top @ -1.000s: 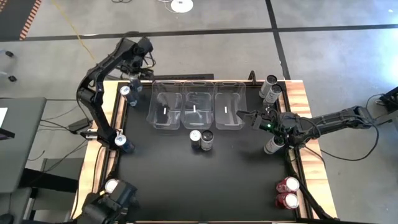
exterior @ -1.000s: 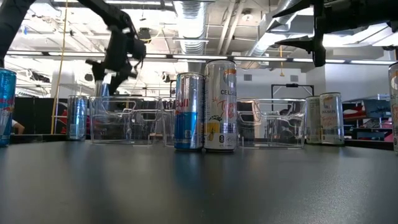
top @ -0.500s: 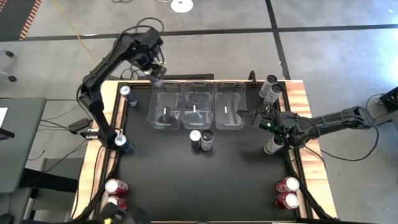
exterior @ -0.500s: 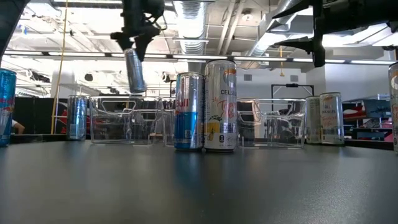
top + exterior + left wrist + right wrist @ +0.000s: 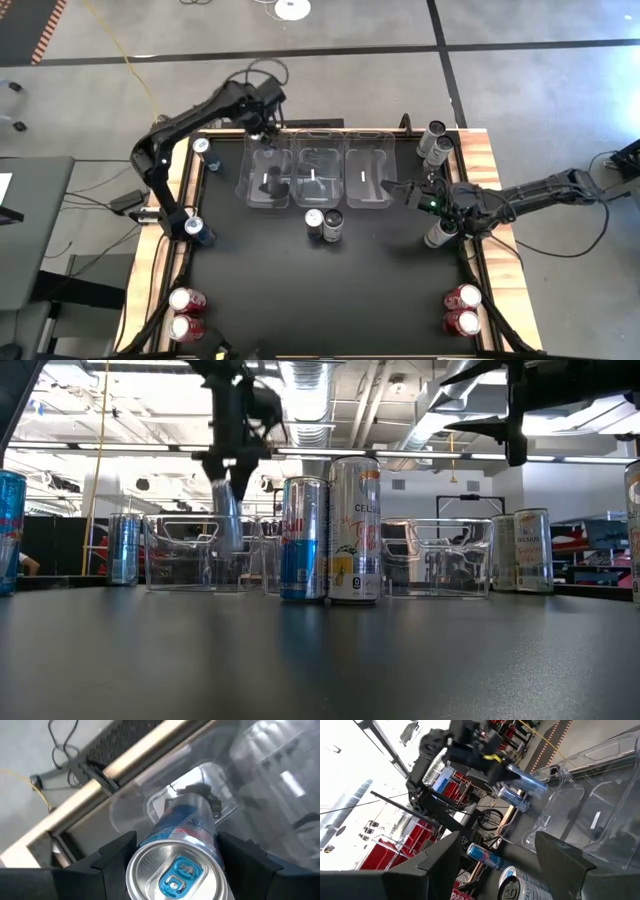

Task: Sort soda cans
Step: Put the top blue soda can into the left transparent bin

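Note:
My left gripper [image 5: 266, 122] hangs over the far end of the left clear bin [image 5: 262, 180], shut on a blue-silver can [image 5: 228, 512]. That can's silver top [image 5: 175, 872] shows at the bottom middle of the left wrist view. My right gripper [image 5: 403, 190] is open, off the table beside the right bin [image 5: 368, 172], and touches nothing. A blue-silver can [image 5: 314, 221] and a pale can [image 5: 333, 224] stand at mid-table. Other blue-silver cans [image 5: 201, 147] [image 5: 195, 226] stand along the left edge. Red cans [image 5: 184, 312] [image 5: 462, 310] stand at both near corners. My left gripper pinches the blue-silver can between its two fingers [image 5: 117, 852], one on each side of the wall just below the top rim [image 5: 150, 847]. The fingers come from above, pointing down. The can hangs clear and almost upright, its lower end [image 5: 232, 545] below the left bin's rim.
Three clear bins sit side by side at the far middle; the middle one [image 5: 317, 172] is between the two named. Grey cans [image 5: 436, 142] stand at the far right corner and one [image 5: 438, 233] by the right edge. The black mat's near half [image 5: 330, 290] is bare.
My left gripper has carried the blue-silver can from the far left corner toward the table's right, tilted on the way, then lowered it over the left bin, where it now hangs nearly upright. The right arm has kept still.

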